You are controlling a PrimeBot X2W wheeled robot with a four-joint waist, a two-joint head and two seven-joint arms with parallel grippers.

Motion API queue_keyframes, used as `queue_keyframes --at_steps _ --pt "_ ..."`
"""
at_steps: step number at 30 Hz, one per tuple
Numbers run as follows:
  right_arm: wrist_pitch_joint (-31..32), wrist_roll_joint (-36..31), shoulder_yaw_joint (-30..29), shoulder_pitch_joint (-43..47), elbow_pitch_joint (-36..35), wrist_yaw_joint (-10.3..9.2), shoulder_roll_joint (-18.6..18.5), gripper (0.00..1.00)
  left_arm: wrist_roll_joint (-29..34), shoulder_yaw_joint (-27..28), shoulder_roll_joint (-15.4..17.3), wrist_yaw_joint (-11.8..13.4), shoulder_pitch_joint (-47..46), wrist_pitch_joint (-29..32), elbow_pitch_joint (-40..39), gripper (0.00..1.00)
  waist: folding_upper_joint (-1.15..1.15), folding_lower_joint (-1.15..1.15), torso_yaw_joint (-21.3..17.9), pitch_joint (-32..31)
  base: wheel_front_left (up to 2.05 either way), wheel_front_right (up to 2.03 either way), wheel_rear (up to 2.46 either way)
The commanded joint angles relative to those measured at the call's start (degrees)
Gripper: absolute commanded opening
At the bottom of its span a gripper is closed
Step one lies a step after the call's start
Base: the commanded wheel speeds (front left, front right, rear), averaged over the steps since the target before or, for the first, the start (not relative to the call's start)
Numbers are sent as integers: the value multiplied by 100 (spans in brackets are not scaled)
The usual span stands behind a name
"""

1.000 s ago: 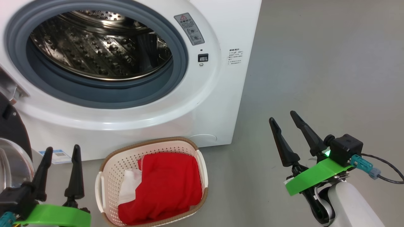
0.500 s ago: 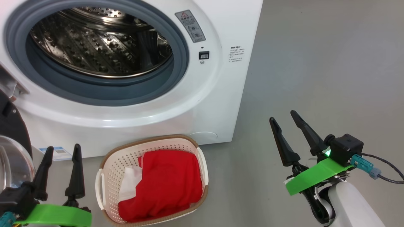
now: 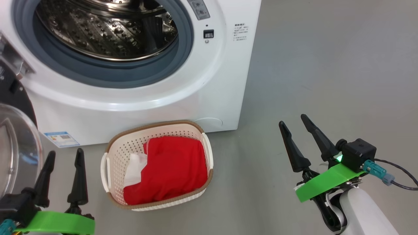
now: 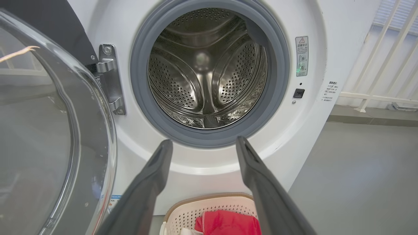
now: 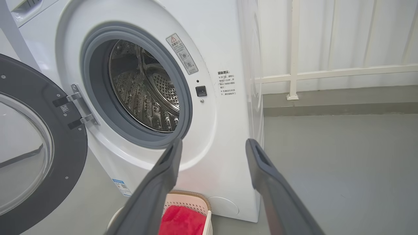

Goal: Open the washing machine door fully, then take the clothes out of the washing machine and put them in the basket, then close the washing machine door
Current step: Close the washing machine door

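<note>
The white washing machine (image 3: pixel 209 85) stands ahead with its steel drum (image 4: pixel 205 68) bare inside. Its door (image 5: pixel 36 147) hangs swung wide to the left, the glass bowl (image 3: pixel 16 147) bulging toward me. On the floor in front sits the cream basket (image 3: pixel 112 148) holding the red jersey (image 3: pixel 173 169) and a white cloth piece (image 3: pixel 134 168). My left gripper (image 3: pixel 65 155) is open and empty, low at the left beside the basket. My right gripper (image 3: pixel 293 119) is open and empty over the floor to the basket's right.
Grey floor (image 3: pixel 326 65) spreads to the right of the machine. A white railing (image 5: pixel 294 58) stands along the wall behind it. A blue sticker (image 3: pixel 62 138) marks the washer's lower left front. The door hinge (image 4: pixel 109 78) is at the opening's left.
The head view has shifted, so the washer and basket now sit higher in the picture. Both grippers stay in the same places, open.
</note>
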Motion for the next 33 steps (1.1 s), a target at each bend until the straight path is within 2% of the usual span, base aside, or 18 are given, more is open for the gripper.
queue_keyframes --at_steps 1,25,33 --pt "-68 104 129 -6 -124 9 5 100 75 239 139 -61 -167 -53 -99 100 0 0 6 -11 -60 60 0" --pt "-68 157 210 35 -52 9 -40 100 63 158 150 -28 -134 -43 -17 100 0 0 34 -201 -4 4 0" --pt "-68 163 184 51 -62 9 -63 100 59 117 144 17 -123 -16 -32 100 0 0 267 -262 0 0 0"
